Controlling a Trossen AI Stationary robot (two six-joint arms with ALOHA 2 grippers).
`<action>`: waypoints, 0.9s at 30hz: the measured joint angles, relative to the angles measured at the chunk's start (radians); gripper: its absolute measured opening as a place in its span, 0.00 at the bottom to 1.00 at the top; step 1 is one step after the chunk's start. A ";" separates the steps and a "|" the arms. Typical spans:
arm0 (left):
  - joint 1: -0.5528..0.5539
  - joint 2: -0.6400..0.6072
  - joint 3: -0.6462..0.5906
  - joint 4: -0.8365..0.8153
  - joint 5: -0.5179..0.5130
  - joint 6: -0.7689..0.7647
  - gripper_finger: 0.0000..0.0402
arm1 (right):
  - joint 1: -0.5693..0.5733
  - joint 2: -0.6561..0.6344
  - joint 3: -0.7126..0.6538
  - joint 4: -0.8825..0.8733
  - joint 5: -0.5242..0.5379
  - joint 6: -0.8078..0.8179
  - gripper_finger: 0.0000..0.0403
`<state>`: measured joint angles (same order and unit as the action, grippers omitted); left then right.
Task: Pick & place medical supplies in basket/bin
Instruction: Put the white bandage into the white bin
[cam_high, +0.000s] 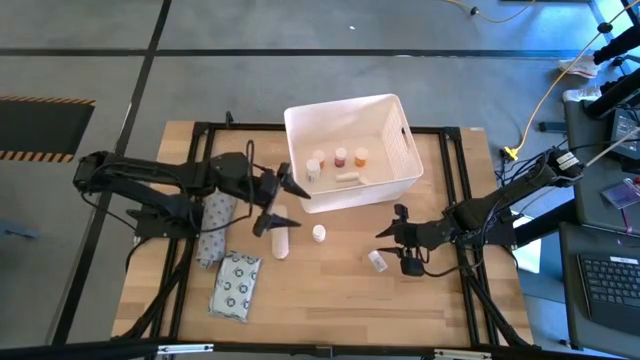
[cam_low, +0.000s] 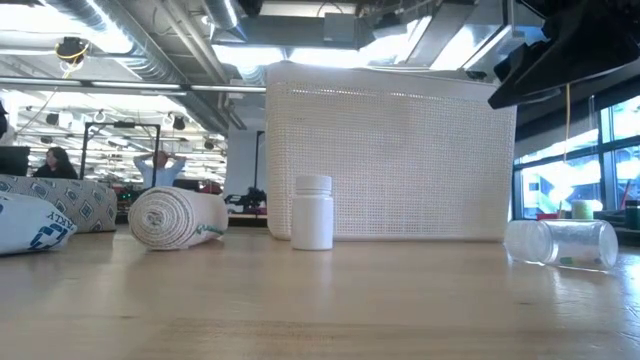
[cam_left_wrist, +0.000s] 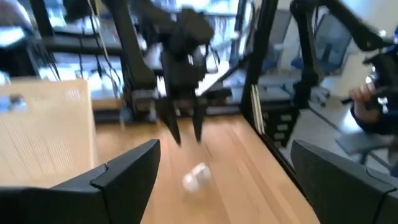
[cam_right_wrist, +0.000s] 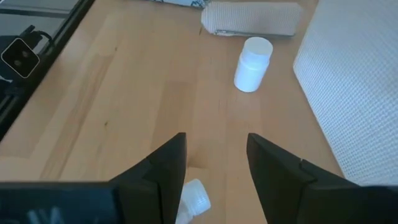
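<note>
- White plastic tub (cam_high: 400, 150) at the table's far middle, holding small bottles (cam_high: 340, 157) and a tube.
- Left gripper (cam_high: 277, 205) spread wide, empty, just left of the tub's near corner, above a white roll (cam_high: 280, 238).
- Right gripper (cam_right_wrist: 214, 168) partly open, empty, over a lying clear bottle (cam_high: 377, 261).
- Upright white bottle (cam_high: 318, 233) between the grippers.
- Ring-patterned packet (cam_high: 236, 286) near left.

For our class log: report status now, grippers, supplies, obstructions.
Left gripper open by the white tub, empty. Right gripper open over a small lying bottle. Bandage roll and upright white bottle on table. Nothing blocking.
</note>
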<state>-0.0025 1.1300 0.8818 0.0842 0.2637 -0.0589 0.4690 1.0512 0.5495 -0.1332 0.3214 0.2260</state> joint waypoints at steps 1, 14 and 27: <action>-0.004 0.002 0.000 -0.023 -0.001 -0.004 0.88 | 0.000 0.000 0.000 0.000 0.000 0.000 0.42; -0.018 0.002 0.000 -0.195 -0.008 -0.012 0.87 | -0.001 0.000 0.000 0.001 0.000 -0.007 0.42; -0.129 0.002 0.000 -0.434 -0.325 -0.183 0.88 | -0.033 0.000 0.000 0.002 0.000 -0.023 0.42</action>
<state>-0.1319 1.1324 0.8818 -0.3502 -0.0612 -0.2424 0.4358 1.0512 0.5495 -0.1310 0.3213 0.2035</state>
